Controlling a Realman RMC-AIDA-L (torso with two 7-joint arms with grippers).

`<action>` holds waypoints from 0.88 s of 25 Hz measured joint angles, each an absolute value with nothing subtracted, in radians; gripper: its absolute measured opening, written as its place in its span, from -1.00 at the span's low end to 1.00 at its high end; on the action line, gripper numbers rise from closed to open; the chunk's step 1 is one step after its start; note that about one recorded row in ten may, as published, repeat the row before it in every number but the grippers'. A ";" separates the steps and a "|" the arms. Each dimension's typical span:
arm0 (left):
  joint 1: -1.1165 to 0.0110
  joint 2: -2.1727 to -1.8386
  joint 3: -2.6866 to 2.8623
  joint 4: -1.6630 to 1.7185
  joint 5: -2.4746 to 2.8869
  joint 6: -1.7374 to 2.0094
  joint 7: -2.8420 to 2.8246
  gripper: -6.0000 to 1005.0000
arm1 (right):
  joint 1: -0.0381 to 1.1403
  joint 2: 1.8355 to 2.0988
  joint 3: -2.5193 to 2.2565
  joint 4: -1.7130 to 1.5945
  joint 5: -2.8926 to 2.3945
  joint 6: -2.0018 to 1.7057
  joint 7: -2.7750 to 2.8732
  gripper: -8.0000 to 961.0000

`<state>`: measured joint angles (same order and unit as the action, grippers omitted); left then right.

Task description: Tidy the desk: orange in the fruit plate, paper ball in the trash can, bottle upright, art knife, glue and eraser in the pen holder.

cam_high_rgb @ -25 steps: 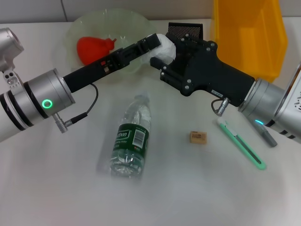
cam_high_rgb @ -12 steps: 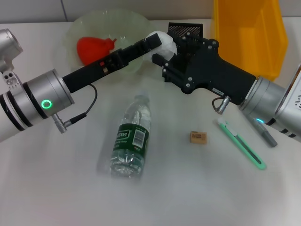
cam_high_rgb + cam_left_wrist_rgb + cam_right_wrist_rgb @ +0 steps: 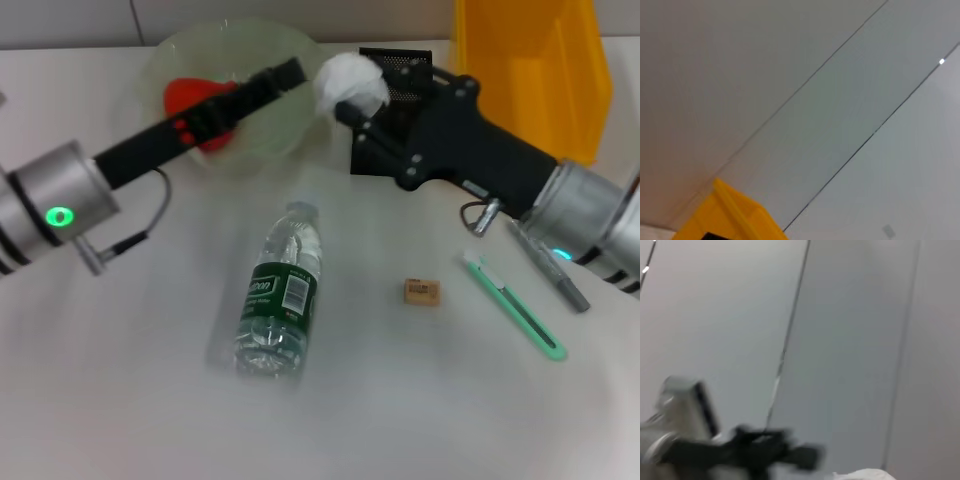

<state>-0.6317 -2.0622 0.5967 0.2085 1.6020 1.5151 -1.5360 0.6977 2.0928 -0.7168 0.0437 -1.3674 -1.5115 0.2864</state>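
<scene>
1. The right gripper (image 3: pixel 352 100) was closed on the paper ball (image 3: pixel 349 83), raised in front of the pen holder (image 3: pixel 400 70).
2. The left gripper (image 3: pixel 290 72) was above the fruit plate (image 3: pixel 290 130) — finger state could not be told.
3. The bottle (image 3: pixel 280 300) lay on its side; eraser (image 3: pixel 421 291) and art knife (image 3: pixel 512 305) were on the desk (image 3: pixel 400 400).

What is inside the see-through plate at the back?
A red-orange fruit lies in the fruit plate. The left claw and its arm reach across it, hiding part of the fruit and of the plate's floor.
</scene>
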 joint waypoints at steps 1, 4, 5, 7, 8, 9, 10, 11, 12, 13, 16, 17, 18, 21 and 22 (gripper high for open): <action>-0.618 -2.060 0.606 0.237 1.606 1.527 -1.536 0.57 | 0.680 2.090 -0.683 0.033 -1.367 -1.539 0.314 0.02; -0.568 -2.045 0.669 0.334 1.619 1.586 -1.517 0.57 | 0.641 2.087 -0.622 -0.018 -1.367 -1.562 0.400 0.02; -0.568 -2.045 0.669 0.334 1.619 1.586 -1.517 0.57 | 0.641 2.087 -0.622 -0.018 -1.367 -1.562 0.400 0.02; -0.564 -2.043 0.673 0.338 1.620 1.594 -1.512 0.57 | 0.616 2.086 -0.571 -0.048 -1.367 -1.564 0.443 0.03; -0.557 -2.039 0.682 0.346 1.621 1.619 -1.496 0.57 | 0.604 2.085 -0.537 -0.057 -1.367 -1.563 0.459 0.04; -0.555 -2.037 0.703 0.347 1.622 1.640 -1.476 0.57 | 0.584 2.083 -0.472 -0.066 -1.367 -1.551 0.472 0.05; -0.555 -2.037 0.703 0.347 1.622 1.640 -1.476 0.57 | 0.584 2.083 -0.472 -0.066 -1.367 -1.551 0.472 0.06; -0.556 -2.036 0.716 0.348 1.623 1.641 -1.472 0.57 | 0.575 2.082 -0.439 -0.072 -1.367 -1.539 0.476 0.07; -0.556 -2.036 0.716 0.348 1.623 1.641 -1.472 0.57 | 0.569 2.082 -0.412 -0.081 -1.367 -1.521 0.480 0.08; -0.558 -2.036 0.739 0.348 1.623 1.643 -1.466 0.57 | 0.564 2.082 -0.393 -0.090 -1.367 -1.502 0.486 0.10; -0.562 -2.036 0.794 0.358 1.624 1.663 -1.427 0.57 | 0.572 2.082 -0.368 -0.137 -1.367 -1.379 0.563 0.13; -0.561 -2.036 0.806 0.362 1.624 1.671 -1.411 0.57 | 0.572 2.082 -0.368 -0.137 -1.367 -1.379 0.563 0.14; -0.561 -2.036 0.816 0.366 1.624 1.678 -1.396 0.57 | 0.578 2.082 -0.366 -0.147 -1.367 -1.350 0.585 0.15; -0.558 -2.035 0.829 0.370 1.627 1.681 -1.371 0.57 | 0.595 2.082 -0.359 -0.160 -1.367 -1.277 0.632 0.19; -0.555 -2.035 0.834 0.372 1.630 1.681 -1.356 0.57 | 0.598 2.082 -0.356 -0.162 -1.367 -1.263 0.644 0.20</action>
<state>-0.5553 -2.0355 0.8342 0.3717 1.6297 1.6810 -1.3560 0.5977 2.0816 -0.3557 -0.1619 -1.3673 -1.2627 0.6436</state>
